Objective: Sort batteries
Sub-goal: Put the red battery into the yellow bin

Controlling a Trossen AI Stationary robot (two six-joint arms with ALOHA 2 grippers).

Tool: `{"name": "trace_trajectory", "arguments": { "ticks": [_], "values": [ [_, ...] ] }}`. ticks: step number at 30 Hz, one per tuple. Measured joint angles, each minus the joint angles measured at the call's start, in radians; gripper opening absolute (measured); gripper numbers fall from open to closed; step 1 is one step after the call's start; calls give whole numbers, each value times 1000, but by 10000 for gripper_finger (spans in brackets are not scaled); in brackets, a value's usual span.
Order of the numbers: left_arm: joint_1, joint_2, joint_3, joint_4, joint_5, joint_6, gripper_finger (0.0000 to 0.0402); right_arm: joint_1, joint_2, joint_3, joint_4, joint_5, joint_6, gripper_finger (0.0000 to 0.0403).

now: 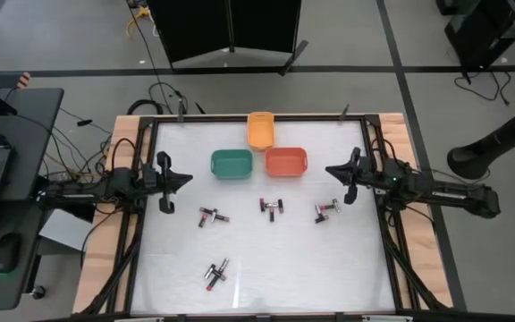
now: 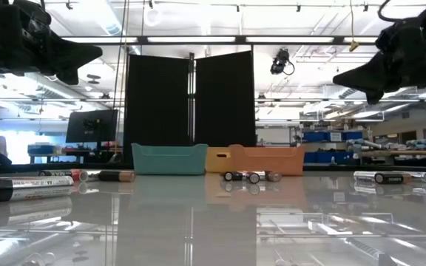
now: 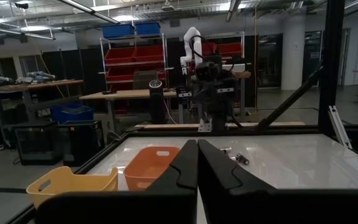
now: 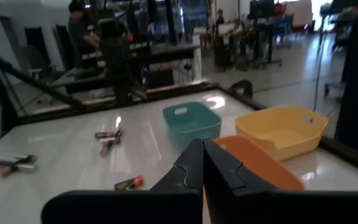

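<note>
Batteries lie on the white table in small clusters: one at the left middle [image 1: 213,216], one at the centre [image 1: 273,207], one toward the right [image 1: 326,211] and one near the front edge [image 1: 216,273]. A green bin [image 1: 232,164], a red-orange bin [image 1: 285,161] and a yellow-orange bin [image 1: 260,129] stand at the far middle. My left gripper [image 1: 186,179] hovers shut at the table's left side, pointing toward the right, well above the table [image 3: 197,144]. My right gripper [image 1: 332,170] hovers shut at the right side, pointing left [image 4: 202,144]. Neither holds anything.
A black frame rail [image 1: 141,215] runs around the table, with cables along both sides. The low view shows batteries lying flat at the left [image 2: 21,186], centre [image 2: 250,176] and right [image 2: 390,176], with open table surface between the clusters.
</note>
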Motion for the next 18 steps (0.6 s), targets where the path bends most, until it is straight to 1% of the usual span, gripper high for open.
{"name": "trace_trajectory", "arguments": {
  "ticks": [3,7,12,16,18],
  "values": [
    [0,0,0,-1,0,0,10,31,90,82,-96,2,31,8],
    [0,0,0,-5,0,0,10,87,235,214,-266,34,72,8],
    [0,0,0,-46,0,-4,10,184,433,363,-424,56,114,10],
    [0,0,0,-75,0,-6,10,259,580,446,-559,127,178,22],
    [0,0,0,-82,0,-6,10,289,646,475,-593,132,209,31]
  ]
}}
